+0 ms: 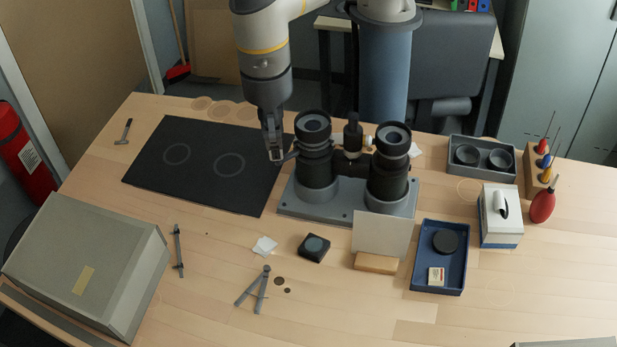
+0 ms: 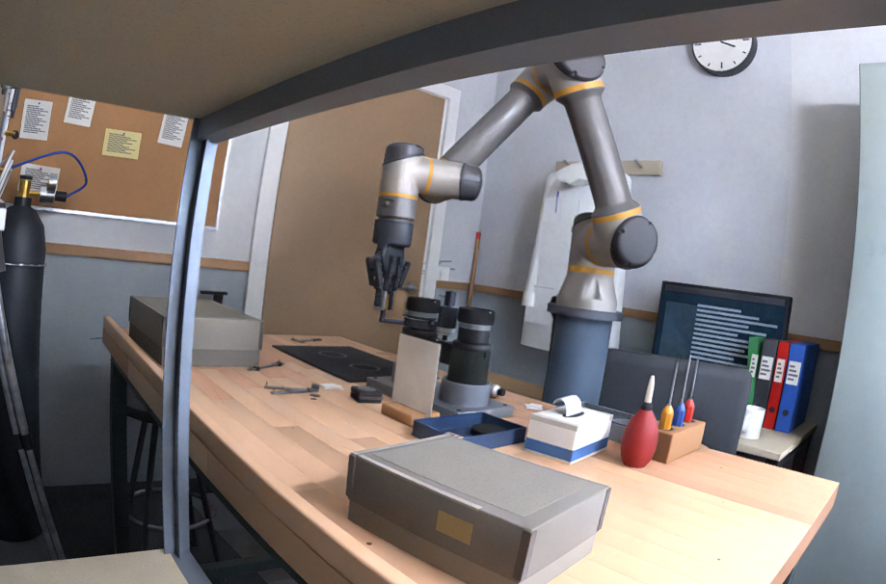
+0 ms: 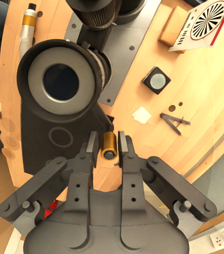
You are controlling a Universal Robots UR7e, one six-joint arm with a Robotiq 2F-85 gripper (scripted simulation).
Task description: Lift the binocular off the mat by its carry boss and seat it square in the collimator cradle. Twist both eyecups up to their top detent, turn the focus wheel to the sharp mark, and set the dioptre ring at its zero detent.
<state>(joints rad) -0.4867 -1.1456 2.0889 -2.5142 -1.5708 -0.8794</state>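
At the middle of the bench the black binocular (image 1: 350, 157) stands upright in the grey collimator cradle (image 1: 348, 198), eyecups up. The left barrel's eyecup (image 1: 312, 126) (image 3: 60, 79) sits above a ring with a thin lever arm ending in a brass knob (image 3: 109, 145). The focus wheel (image 1: 353, 134) rises between the barrels. My gripper (image 1: 274, 154) (image 3: 107, 145) hangs at the left side of the left barrel, its fingers open on either side of the brass knob and holding nothing. The black mat (image 1: 207, 163) lies empty to the left.
Behind the cradle rises the arm's blue pedestal (image 1: 382, 79). A white target card (image 1: 382, 234) stands in front of the cradle, a blue tray (image 1: 440, 257) and tissue box (image 1: 499, 215) to its right, a grey box (image 1: 86, 264) at the near left corner.
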